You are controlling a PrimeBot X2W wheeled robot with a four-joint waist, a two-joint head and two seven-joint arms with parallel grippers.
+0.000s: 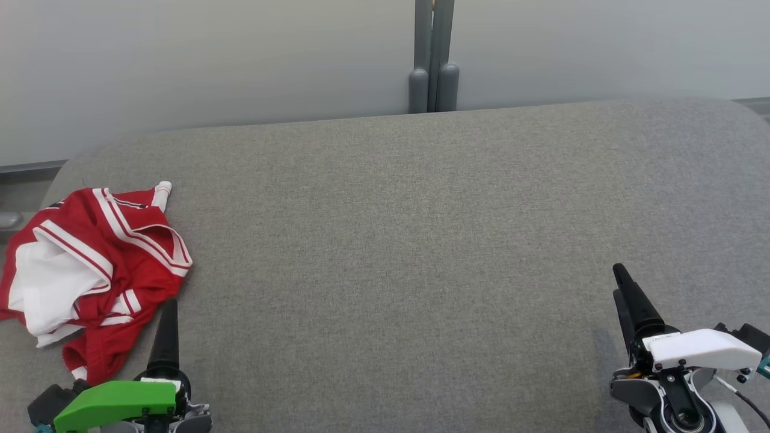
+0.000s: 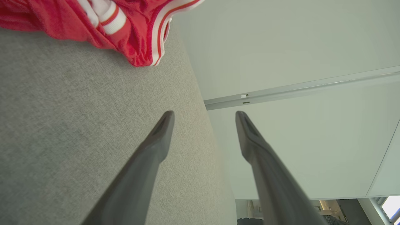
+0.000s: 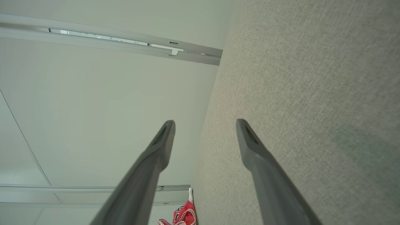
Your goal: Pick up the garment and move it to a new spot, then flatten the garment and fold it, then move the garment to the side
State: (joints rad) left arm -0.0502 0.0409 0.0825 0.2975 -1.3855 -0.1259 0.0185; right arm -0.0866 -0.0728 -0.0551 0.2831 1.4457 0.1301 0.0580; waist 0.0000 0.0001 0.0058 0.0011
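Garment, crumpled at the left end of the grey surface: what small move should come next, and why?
Probably ease the left tool toward the garment and close on its near edge. The garment lies crumpled and unheld, the left tool is open just beside it, and the right tool, also open, is far across the surface.

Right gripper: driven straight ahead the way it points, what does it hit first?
Nothing close. The right gripper points low over the bare grey surface; the pale wall beyond its far edge looks first in line, though depth is unclear. The red garment lies well off to the side.
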